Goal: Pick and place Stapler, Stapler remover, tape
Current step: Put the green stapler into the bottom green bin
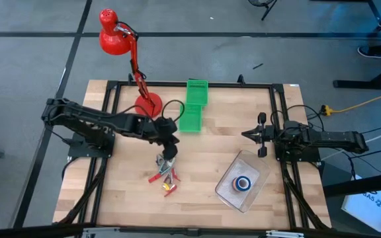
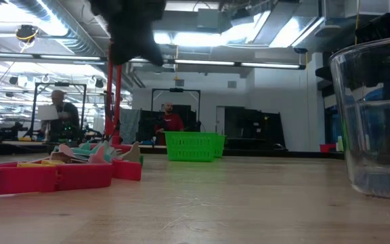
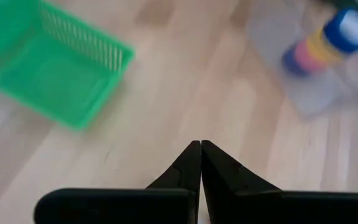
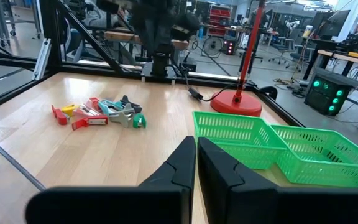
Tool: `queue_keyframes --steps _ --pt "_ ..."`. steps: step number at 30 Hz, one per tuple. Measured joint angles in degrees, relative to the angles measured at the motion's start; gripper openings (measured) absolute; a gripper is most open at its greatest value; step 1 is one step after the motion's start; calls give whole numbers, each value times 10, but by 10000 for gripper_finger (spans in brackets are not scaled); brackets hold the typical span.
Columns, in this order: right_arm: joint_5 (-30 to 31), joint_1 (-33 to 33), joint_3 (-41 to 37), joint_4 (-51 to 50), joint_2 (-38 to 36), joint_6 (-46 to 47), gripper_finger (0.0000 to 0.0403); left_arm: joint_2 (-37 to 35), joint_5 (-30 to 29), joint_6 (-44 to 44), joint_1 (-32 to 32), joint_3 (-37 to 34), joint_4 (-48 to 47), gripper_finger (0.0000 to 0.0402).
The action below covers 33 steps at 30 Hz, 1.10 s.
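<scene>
The tape rolls sit stacked in a clear container at the near right, a blue roll on top. A red stapler lies flat on the table in a small pile with grey-teal stapler removers near the table's middle. My left gripper hangs shut and empty in the air just far of that pile; its tips meet over bare wood. My right gripper waits shut and empty at the table's right side.
Two green baskets stand at the far middle, and a red desk lamp with its round base stands to their left. People sit in the room beyond the table. Bare wood lies between the pile and the container.
</scene>
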Motion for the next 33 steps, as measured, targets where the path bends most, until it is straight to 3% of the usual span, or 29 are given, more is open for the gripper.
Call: queue_keyframes --steps 6,11,17,24,33 --pt "0 0 0 0 0 0 21 -6 -1 -6 -27 0 -134 2" --pt "0 0 0 0 0 0 21 -11 -44 -49 -45 0 -218 5" --pt "0 0 0 0 0 0 21 -11 -52 -67 -35 0 -232 2" --pt "0 0 0 0 0 0 21 -11 -33 -201 -10 0 -244 2" --pt "0 0 0 0 0 0 21 -5 -57 -220 15 0 -247 16"
